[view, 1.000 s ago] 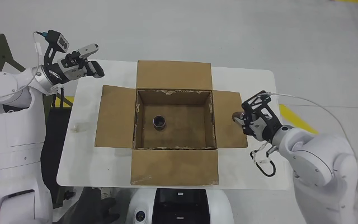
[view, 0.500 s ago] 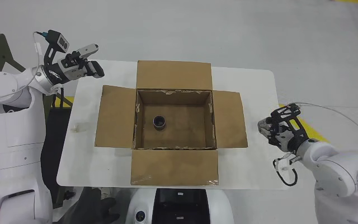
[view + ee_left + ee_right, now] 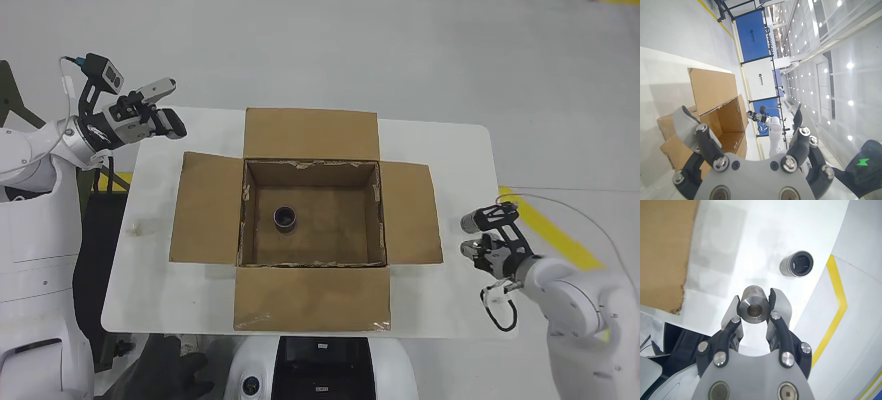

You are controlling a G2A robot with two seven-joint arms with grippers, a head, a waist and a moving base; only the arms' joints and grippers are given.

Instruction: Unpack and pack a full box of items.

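An open cardboard box (image 3: pixel 310 215) sits mid-table with its flaps spread, and one dark cylinder (image 3: pixel 284 217) stands on its floor. My right gripper (image 3: pixel 472 236) is over the white table to the right of the box's right flap. It is shut on a steel cylinder (image 3: pixel 753 303) with a bored end, held down at the table top. A second cylinder, a silver bearing with a black bore (image 3: pixel 797 263), stands upright on the table just beyond it. My left gripper (image 3: pixel 171 108) hangs open and holds nothing at the table's far left corner; its fingers (image 3: pixel 684 117) frame the box (image 3: pixel 721 111).
The table (image 3: pixel 455 150) has bare room on both sides of the box. Its right edge (image 3: pixel 831 249) lies close to the bearing, with a yellow floor line (image 3: pixel 838 306) beyond. The box's right flap (image 3: pixel 664 253) lies flat beside my right gripper.
My right gripper has carried the steel cylinder from over the box's right flap outward to the table's right side. The left arm has not moved.
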